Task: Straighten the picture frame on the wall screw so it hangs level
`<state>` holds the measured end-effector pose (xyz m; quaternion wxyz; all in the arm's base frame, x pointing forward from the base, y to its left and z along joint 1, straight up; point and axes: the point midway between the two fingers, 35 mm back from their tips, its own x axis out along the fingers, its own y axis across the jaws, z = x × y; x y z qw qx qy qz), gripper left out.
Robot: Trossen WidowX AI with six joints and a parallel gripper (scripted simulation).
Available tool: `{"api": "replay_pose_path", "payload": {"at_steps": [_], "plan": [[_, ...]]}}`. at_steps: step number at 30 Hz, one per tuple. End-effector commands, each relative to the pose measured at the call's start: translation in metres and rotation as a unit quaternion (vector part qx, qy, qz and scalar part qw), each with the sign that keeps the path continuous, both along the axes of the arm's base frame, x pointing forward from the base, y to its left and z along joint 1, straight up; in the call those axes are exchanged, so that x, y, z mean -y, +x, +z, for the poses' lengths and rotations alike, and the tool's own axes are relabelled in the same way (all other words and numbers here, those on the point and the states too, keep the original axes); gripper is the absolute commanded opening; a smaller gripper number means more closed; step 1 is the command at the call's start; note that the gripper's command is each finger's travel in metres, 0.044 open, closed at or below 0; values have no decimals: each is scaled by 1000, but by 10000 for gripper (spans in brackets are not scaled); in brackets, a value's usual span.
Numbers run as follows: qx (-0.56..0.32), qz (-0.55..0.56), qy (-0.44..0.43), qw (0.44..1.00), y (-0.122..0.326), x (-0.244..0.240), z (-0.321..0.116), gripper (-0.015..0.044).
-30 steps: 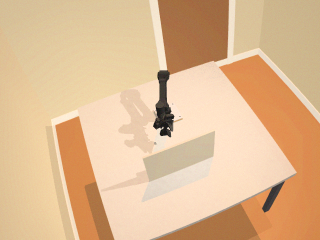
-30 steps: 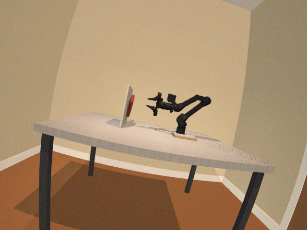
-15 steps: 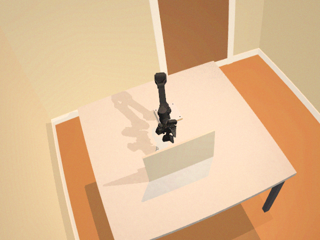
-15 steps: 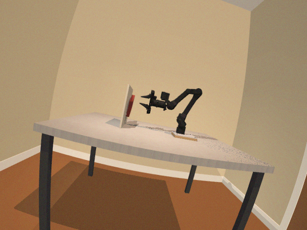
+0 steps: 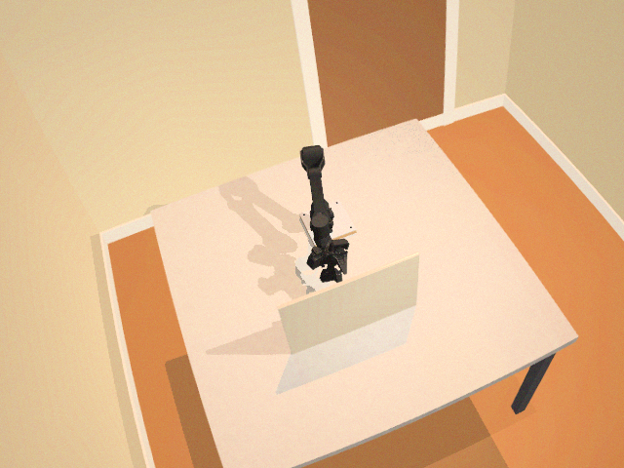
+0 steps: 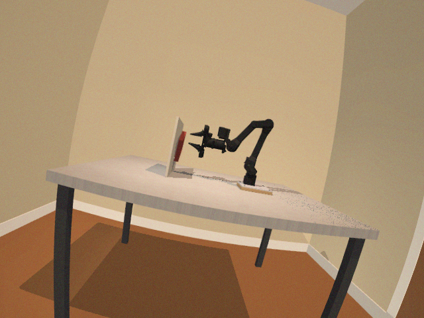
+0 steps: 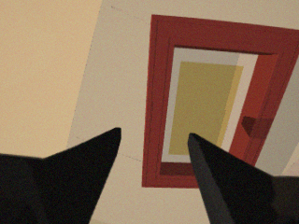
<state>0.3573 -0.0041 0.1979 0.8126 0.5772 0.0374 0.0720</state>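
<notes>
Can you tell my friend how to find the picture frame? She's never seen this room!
Find the big table, then the pale upright board standing on it. On the board's side facing the black arm hangs the frame. It's the red one, with an olive-yellow patch inside a pale border.

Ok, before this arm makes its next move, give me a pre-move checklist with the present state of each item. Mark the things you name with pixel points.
1. Gripper (image 6: 189, 138) (image 7: 154, 135) open: ok, fingers apart.
2. Nothing held between the fingers: ok.
3. Red picture frame (image 6: 179, 147) (image 7: 158, 103) on the upright panel (image 5: 352, 312) (image 6: 171, 150) (image 7: 112, 61): ok.
4. Fingertips lined up with the frame's two sides: not ok; in the wrist view one tip lies outside it, the other over the picture (image 7: 203, 103).
5. Frame level: cannot tell, the wrist view is slanted.
6. Notched strip seated on screw: cannot tell, hidden.
</notes>
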Motion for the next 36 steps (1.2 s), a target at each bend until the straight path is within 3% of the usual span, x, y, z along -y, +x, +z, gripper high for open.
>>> {"api": "replay_pose_path", "payload": {"at_steps": [1,36], "plan": [[0,-2,-1,1000,0,0,0,260],[2,-2,-1,1000,40,-6,2,260]]}}
